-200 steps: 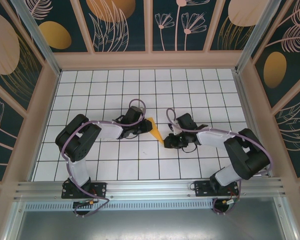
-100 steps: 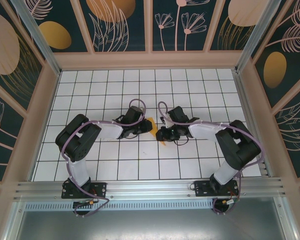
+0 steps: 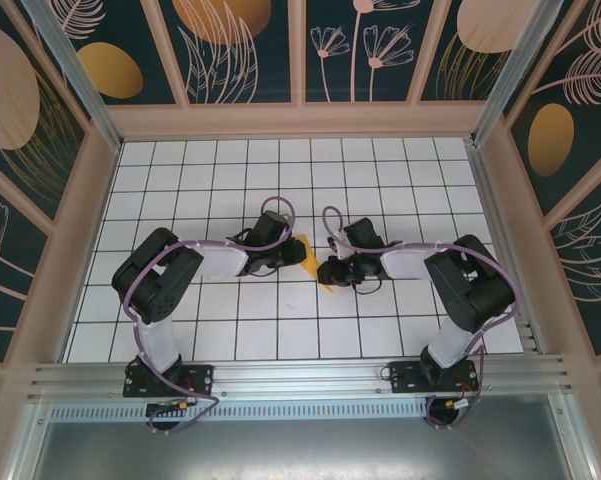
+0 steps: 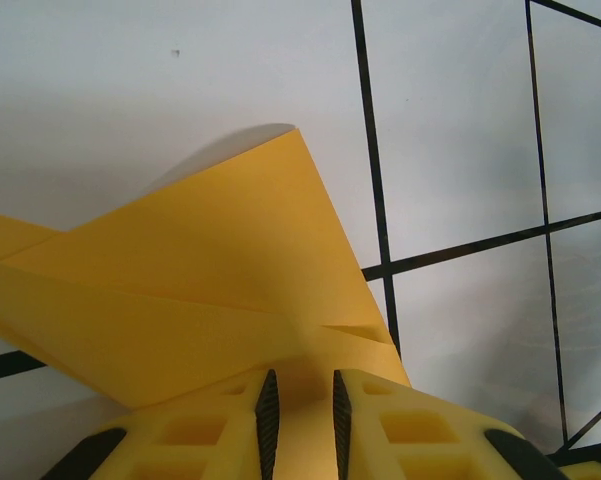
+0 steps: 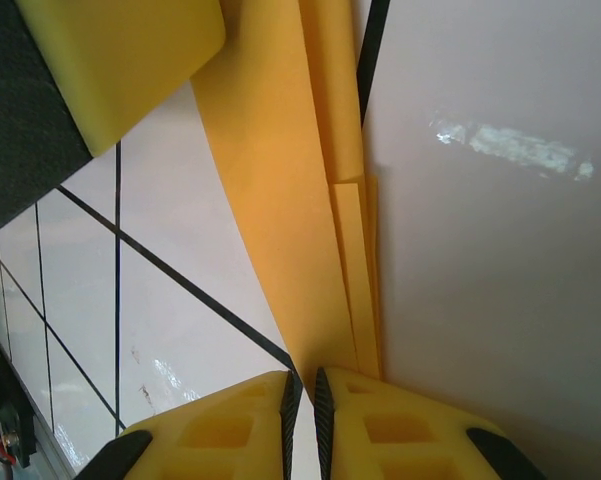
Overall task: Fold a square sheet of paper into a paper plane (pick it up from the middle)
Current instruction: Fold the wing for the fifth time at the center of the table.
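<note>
**Position.** The paper (image 3: pixel 311 249) is found over the middle of the table (image 3: pixel 380 180), between the two grippers. Only a small orange triangle and a narrow tip toward the table's near edge are exposed in the top view. The left gripper (image 3: pixel 292 256) is placed just left of the table's middle and the right gripper (image 3: pixel 329 272) just right of it.

**Jaws.** In the left wrist view the left jaws are nearly pressed together, and the folded paper lies beneath the thin gap. In the right wrist view the right jaws are likewise drawn close, with the paper's layered edge lying beneath them. Neither gripper holds the paper.

**Work done.** A flat square is no longer presented. Several folds are in place: overlapping layers, a slanted flap ending in a point (image 4: pixel 292 130), and long, narrow stacked strips (image 5: pixel 345 260) running away from the right jaws. A shadow is cast beneath the pointed flap, so that part is judged to be raised off the table.

**Work left.** The task is judged well advanced but not finished. A complete dart with a centre crease and two spread wings cannot be confirmed, since most of the paper is hidden by the grippers in the top view. Final wing folds and creasing are judged outstanding.
</note>
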